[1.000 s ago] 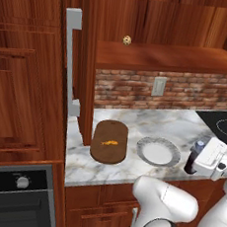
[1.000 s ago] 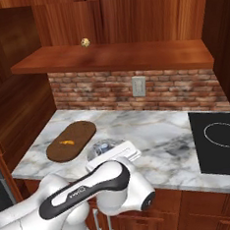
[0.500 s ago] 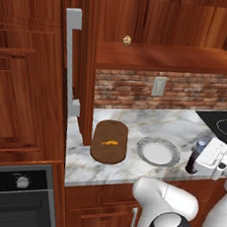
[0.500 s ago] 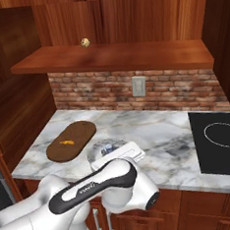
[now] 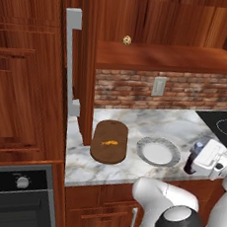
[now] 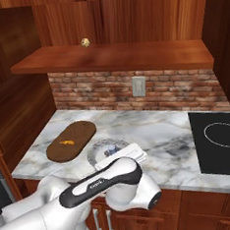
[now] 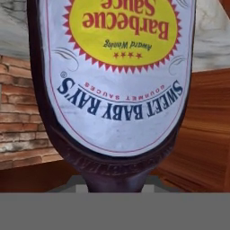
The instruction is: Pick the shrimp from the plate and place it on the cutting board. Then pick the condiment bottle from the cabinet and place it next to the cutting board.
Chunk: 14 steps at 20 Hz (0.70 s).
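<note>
Presently, item by item, from left to right across the left base view.

Tall panelled doors (image 5: pixel 25 76) with a grey handle (image 5: pixel 71 56): they wall off the counter's left end.

Cabinet (image 5: pixel 161 58): an open shelf niche above the brick wall (image 5: pixel 177 92), holding a small beige ball (image 5: pixel 126 40) near its left end; the rest of the shelf is bare wood.

Cutting board (image 5: pixel 109 141): flat at the counter's left end, its near end close to the front edge. The shrimp (image 5: pixel 109 143) lies on its middle.

Plate (image 5: pixel 158 152): just right of the board, apart from it, with bare marble counter (image 5: pixel 149 122) behind both, back to the bricks.

My gripper (image 5: pixel 200 157): near the counter's front edge, right of the plate, clasped on the condiment bottle (image 5: pixel 194 156), which hangs cap up in the air. In the hand view its label (image 7: pixel 119 72) reads upside down, very close.

Cooktop (image 5: pixel 223 127): dark, at the far right, behind my hand.
</note>
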{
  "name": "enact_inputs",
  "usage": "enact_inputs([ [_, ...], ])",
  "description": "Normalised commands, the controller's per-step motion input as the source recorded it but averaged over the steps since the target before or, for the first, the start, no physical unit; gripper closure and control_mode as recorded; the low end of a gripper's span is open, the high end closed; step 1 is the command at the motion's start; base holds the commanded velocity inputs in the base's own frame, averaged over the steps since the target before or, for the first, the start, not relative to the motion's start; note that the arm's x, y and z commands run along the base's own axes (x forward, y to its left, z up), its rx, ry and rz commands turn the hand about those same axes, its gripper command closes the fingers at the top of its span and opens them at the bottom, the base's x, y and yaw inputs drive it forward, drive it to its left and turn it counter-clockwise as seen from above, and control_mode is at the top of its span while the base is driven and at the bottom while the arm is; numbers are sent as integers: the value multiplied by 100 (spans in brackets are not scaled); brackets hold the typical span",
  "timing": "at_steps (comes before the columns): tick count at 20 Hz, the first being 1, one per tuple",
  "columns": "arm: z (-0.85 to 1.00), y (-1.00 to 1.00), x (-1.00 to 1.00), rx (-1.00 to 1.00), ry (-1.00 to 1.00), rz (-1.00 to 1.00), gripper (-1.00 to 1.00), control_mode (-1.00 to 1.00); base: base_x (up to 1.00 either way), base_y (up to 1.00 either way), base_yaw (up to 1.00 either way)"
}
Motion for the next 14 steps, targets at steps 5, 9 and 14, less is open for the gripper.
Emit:
enact_inputs([
  [5, -20, -3, 16, 0, 0, 0, 100, -100, 0, 0, 0],
  [9, -18, -5, 17, -1, 0, 0, 100, -100, 0, 0, 0],
  [14, -15, -11, 15, -1, 0, 0, 100, -100, 0, 0, 0],
])
